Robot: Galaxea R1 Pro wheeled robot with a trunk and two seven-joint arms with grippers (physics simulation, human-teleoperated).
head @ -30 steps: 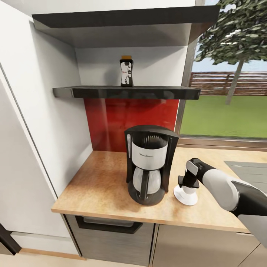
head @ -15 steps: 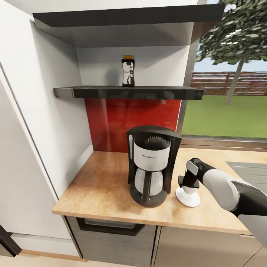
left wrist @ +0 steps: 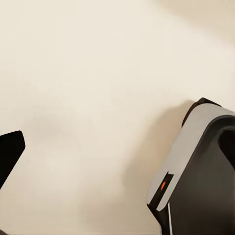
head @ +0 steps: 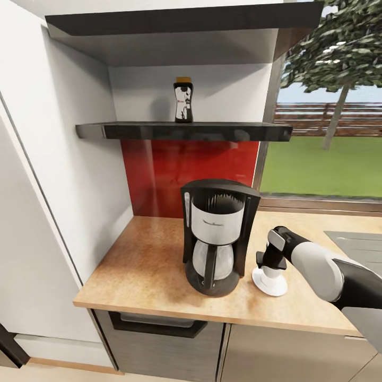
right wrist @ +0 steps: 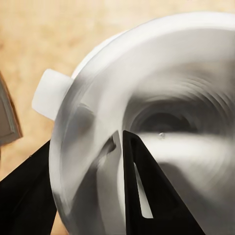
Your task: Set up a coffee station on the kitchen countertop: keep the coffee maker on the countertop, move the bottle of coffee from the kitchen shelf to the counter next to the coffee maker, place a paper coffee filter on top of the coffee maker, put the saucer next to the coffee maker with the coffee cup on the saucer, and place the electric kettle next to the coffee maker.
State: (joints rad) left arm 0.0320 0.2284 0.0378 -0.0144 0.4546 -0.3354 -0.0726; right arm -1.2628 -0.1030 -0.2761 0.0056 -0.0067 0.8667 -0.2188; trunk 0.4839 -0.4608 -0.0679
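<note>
Right pincer [head: 269, 263] grips coffee cup [right wrist: 147, 122] (rim)

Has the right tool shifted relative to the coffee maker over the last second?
No. The right tool sits as far to the right of the coffee maker as before; both slid slightly together, so the camera moved.

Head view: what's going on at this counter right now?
The right gripper is down on the coffee cup, which sits on the saucer on the kitchen countertop, just beside the coffee maker. In the right wrist view, the jaws straddle the cup's wall, one inside and one outside. The bottle of coffee stands on the kitchen shelf, not yet brought down. No filter sits on the coffee maker's top.
</note>
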